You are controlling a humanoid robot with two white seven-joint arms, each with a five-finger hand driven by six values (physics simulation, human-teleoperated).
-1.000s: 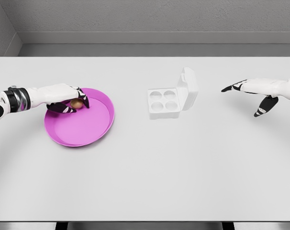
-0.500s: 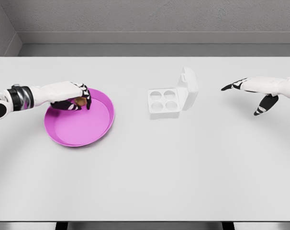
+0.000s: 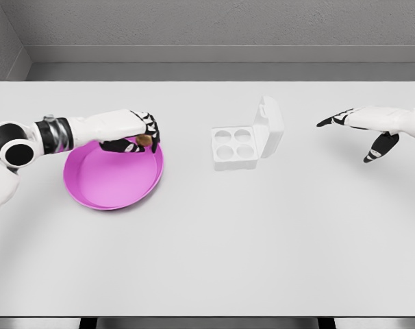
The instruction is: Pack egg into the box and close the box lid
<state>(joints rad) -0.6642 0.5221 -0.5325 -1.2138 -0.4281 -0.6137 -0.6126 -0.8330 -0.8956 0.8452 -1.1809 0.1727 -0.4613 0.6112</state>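
Observation:
A small brown egg (image 3: 144,140) is held in my left hand (image 3: 140,135), whose fingers are curled shut on it above the far right rim of the pink plate (image 3: 111,181). The white egg box (image 3: 233,149) sits right of the plate, with several empty round cups and its lid (image 3: 269,126) standing upright on the right side. My right hand (image 3: 358,130) hovers open over the table, well to the right of the box, fingers spread toward it.
The white table (image 3: 207,240) spans the whole view. A grey wall runs along its far edge.
My left hand closed on the egg, lifted it from the plate and carried it right toward the plate's rim. The right hand barely shifted.

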